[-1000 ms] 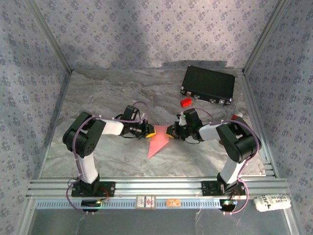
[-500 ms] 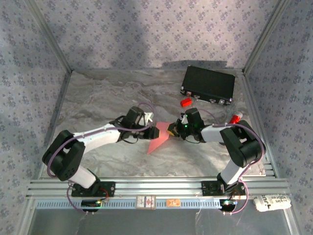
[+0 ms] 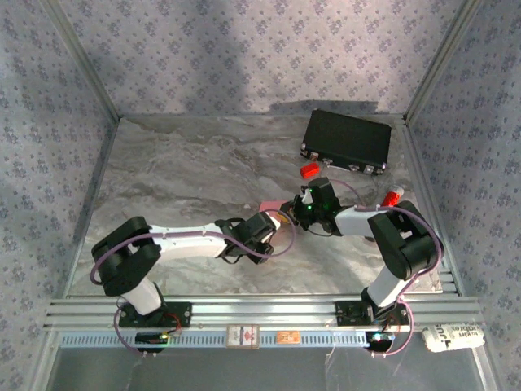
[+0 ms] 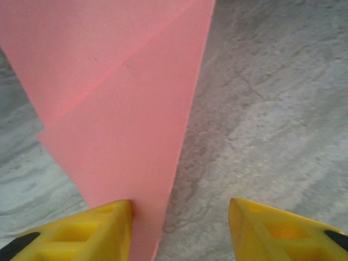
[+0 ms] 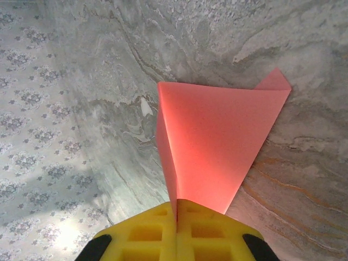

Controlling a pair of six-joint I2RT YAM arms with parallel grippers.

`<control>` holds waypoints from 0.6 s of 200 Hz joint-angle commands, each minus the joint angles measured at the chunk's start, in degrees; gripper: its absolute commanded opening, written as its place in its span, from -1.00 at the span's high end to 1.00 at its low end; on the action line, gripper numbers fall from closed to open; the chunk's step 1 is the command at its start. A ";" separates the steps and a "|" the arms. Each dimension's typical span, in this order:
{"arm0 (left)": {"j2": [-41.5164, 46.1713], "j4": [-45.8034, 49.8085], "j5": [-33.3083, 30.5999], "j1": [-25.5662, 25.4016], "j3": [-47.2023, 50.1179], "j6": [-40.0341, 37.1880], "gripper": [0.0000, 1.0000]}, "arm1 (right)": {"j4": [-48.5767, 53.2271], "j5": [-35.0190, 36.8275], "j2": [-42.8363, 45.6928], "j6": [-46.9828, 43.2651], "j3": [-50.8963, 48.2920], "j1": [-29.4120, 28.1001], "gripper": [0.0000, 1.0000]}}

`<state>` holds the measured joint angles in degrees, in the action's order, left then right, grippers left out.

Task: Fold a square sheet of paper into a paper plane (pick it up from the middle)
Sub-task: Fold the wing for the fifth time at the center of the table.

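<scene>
Left claw spread, nothing pinched. Narrow end of the pink paper running down against the inner face of its left finger, other finger well clear over bare tabletop. From above, low near the middle of the tabletop, just beside the right claw. Right claw pressed together on the paper's folded crease, wide end fanning away from the fingers.

Probably very light and limp: apt to sag, flutter and slide out of a shallow grip. Creases soft, easily crushed or torn by a hard squeeze. Best taken along the centre fold, where the layers stack and stiffen, not by a loose corner or a single flap. Worth closing the left claw on that fold near the narrow end before easing off on the right.

Against a second ago: left arm still stretched out toward the paper, left claw wider, moved from the paper's left edge round to its near side. Pink triangle once open to the top camera now mostly covered. Right claw shifted slightly toward the back, pinched as before.
</scene>
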<state>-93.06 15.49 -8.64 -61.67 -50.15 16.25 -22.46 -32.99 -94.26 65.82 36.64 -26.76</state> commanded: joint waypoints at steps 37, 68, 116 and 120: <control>-3.65 3.47 -11.26 -1.70 -3.88 -3.55 0.05 | 1.54 -0.49 0.92 0.62 1.24 0.23 0.95; -4.39 3.52 -12.09 -1.74 -4.08 -3.24 0.16 | 1.62 -0.48 1.18 0.55 0.94 0.32 0.95; -4.03 3.58 -12.18 -1.69 -3.73 -2.72 0.36 | 1.98 -0.33 1.53 0.38 0.80 0.56 0.95; -3.91 3.47 -12.12 -1.66 -3.67 -2.59 0.37 | 1.98 -0.27 1.47 0.41 0.66 0.49 0.95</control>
<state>-97.01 17.61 -19.42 -63.02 -52.73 13.50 -21.85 -32.99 -94.11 65.82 36.71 -26.70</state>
